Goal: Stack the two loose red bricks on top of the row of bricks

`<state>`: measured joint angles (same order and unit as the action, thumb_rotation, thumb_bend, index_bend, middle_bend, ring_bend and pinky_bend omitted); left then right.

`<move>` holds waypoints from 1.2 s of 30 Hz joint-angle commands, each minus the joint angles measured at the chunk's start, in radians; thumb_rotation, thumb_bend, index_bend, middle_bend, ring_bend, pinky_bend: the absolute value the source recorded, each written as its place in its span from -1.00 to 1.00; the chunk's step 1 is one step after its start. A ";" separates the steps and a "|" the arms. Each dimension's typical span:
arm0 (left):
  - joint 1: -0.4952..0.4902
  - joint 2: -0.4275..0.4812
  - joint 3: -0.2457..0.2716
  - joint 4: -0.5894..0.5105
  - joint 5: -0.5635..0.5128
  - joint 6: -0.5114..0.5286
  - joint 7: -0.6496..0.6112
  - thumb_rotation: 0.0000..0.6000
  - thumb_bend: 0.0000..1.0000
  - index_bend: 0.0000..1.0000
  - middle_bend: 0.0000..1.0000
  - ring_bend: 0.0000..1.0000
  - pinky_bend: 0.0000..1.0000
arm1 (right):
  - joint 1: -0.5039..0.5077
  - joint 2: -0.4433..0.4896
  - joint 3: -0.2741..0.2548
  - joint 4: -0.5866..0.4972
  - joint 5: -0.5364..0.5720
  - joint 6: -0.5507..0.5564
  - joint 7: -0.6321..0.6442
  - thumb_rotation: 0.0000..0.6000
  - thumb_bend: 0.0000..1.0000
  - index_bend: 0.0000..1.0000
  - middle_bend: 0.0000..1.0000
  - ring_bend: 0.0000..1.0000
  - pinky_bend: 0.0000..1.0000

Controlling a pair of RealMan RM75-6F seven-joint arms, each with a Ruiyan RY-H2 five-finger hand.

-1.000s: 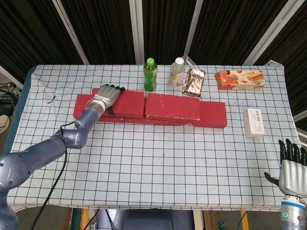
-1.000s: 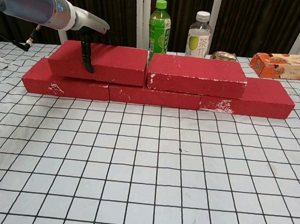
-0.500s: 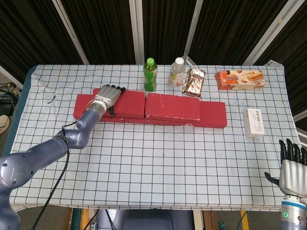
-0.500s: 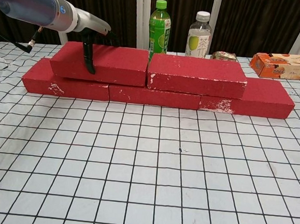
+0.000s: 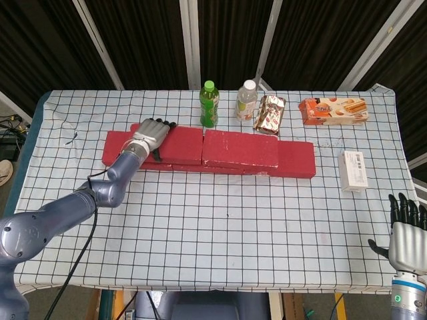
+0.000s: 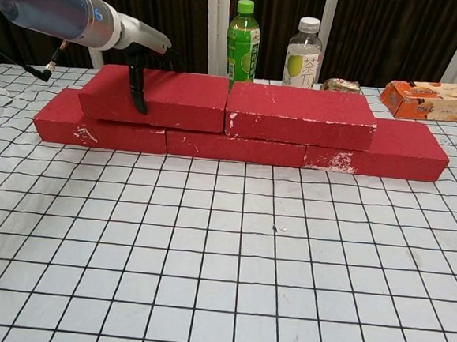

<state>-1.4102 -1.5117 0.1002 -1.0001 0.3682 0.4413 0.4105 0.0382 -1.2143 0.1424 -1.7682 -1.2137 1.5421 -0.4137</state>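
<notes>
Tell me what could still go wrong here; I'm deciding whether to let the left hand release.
1. The left hand lies on the left top brick, a finger down its front face; pulling away could drag the brick off the bottom row.
2. That brick sits flush against the right top brick, so a further push could shove it.
3. The green bottle stands just behind the bricks and could tip.

A table (image 5: 220, 220) fills the middle of the head view, covered by a white cloth with a black grid (image 6: 230, 250), wrinkled toward 9 o'clock. Behind it, from 10 to 2 o'clock, hang dark pleated curtains (image 5: 147, 40) crossed by slanting pale metal bars (image 5: 190, 40). Light is even. At 9 o'clock, cables lie on the floor (image 5: 8, 130).
</notes>
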 commanded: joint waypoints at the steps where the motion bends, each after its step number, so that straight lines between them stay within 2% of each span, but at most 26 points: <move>1: -0.004 -0.005 0.008 0.003 -0.006 -0.001 0.008 1.00 -0.64 -0.49 -0.59 -0.78 -0.64 | 0.000 0.001 0.000 -0.001 0.001 0.000 0.001 1.00 -0.69 -0.91 -0.99 -1.00 -1.00; 14: -0.020 -0.012 0.024 0.004 -0.057 0.007 0.026 1.00 -0.82 -0.69 -0.79 -0.95 -0.72 | 0.001 0.000 0.001 -0.003 0.008 -0.001 -0.003 1.00 -0.69 -0.91 -0.99 -1.00 -1.00; 16: -0.022 -0.012 0.026 0.003 -0.064 0.008 0.028 1.00 -0.89 -0.73 -0.84 -0.98 -0.73 | 0.001 0.000 0.002 -0.003 0.010 -0.001 -0.004 1.00 -0.69 -0.91 -0.99 -1.00 -1.00; 22: -0.027 -0.007 0.027 -0.005 -0.079 0.010 0.032 1.00 -0.99 -0.77 -0.92 -1.00 -0.73 | 0.001 -0.001 0.001 -0.003 0.013 -0.001 -0.008 1.00 -0.69 -0.91 -0.99 -1.00 -1.00; 36: -0.049 -0.001 0.053 -0.024 -0.136 0.028 0.066 1.00 -1.00 -0.83 -1.00 -1.00 -0.79 | 0.001 0.000 0.002 -0.008 0.020 0.000 -0.015 1.00 -0.69 -0.91 -0.99 -1.00 -1.00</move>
<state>-1.4583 -1.5125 0.1530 -1.0235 0.2329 0.4684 0.4762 0.0397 -1.2146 0.1442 -1.7763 -1.1939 1.5425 -0.4284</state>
